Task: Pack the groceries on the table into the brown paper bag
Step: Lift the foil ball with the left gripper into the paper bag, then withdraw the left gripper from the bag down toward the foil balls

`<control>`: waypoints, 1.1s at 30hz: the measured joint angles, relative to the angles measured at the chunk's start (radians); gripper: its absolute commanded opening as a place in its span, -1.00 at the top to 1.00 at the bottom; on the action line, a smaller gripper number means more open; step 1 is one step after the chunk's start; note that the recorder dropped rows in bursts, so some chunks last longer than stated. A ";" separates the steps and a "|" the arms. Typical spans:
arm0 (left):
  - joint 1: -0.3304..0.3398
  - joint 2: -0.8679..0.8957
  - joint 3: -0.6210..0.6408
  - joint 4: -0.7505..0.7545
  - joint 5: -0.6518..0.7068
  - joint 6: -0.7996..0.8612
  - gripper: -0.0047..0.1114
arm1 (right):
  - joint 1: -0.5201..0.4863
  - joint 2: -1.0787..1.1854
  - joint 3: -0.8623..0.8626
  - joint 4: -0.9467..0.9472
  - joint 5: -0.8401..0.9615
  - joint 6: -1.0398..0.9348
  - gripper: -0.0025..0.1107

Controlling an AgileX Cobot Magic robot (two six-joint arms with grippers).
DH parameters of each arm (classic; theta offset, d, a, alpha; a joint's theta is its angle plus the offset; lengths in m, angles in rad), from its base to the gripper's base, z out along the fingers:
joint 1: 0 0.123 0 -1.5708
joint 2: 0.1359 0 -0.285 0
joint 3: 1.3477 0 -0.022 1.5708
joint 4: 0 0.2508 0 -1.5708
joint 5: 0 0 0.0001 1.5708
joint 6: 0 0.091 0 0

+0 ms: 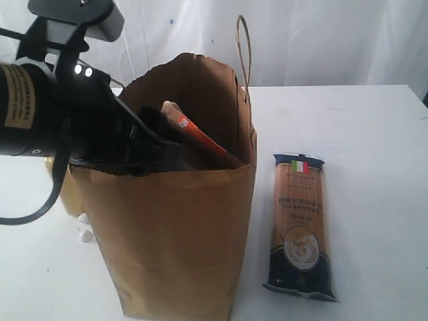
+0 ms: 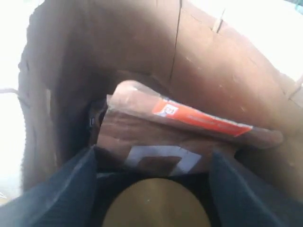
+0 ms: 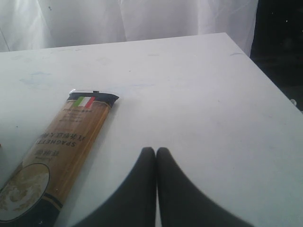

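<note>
The brown paper bag (image 1: 180, 227) stands upright on the table (image 1: 361, 134). My left gripper (image 1: 157, 144) reaches into the bag's mouth. In the left wrist view the left gripper (image 2: 154, 158) is open, its jaws wide apart. A round yellow patch printed on the pouch shows between them with dark gaps on both sides. The brown orange-labelled pouch (image 2: 189, 125) leans inside the bag, its top edge (image 1: 200, 139) showing at the rim. The dark-blue spaghetti packet (image 1: 299, 224) lies flat on the table right of the bag. My right gripper (image 3: 156, 150) is shut and empty, beside the spaghetti packet (image 3: 52, 151).
A cord handle (image 1: 244, 47) stands up from the bag's right rim. Small white bits (image 1: 85, 231) lie on the table left of the bag. The table's edge (image 3: 255, 66) runs close to the right gripper. White cloth hangs behind the table.
</note>
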 measured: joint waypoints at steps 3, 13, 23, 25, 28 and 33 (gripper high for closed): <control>0.000 -0.009 -0.022 -0.002 -0.004 -0.004 -0.23 | 0.000 0.000 0.000 0.000 0.000 0.000 0.96; 0.000 -0.303 -0.055 -0.145 0.057 0.074 0.66 | 0.000 0.000 0.000 0.000 0.000 0.000 0.96; 0.000 -0.541 -0.055 -0.187 0.464 0.192 0.92 | 0.000 0.000 0.000 0.000 0.000 0.000 0.96; 0.000 -0.555 -0.055 -0.193 0.502 0.195 0.92 | 0.000 0.000 0.000 0.000 0.000 0.000 0.96; 0.000 -0.581 -0.055 -0.208 0.509 0.197 0.92 | 0.000 0.000 0.000 0.000 0.000 0.000 0.96; 0.000 -0.639 -0.055 -0.209 0.542 0.197 0.92 | 0.000 0.000 0.000 0.000 0.000 0.000 0.96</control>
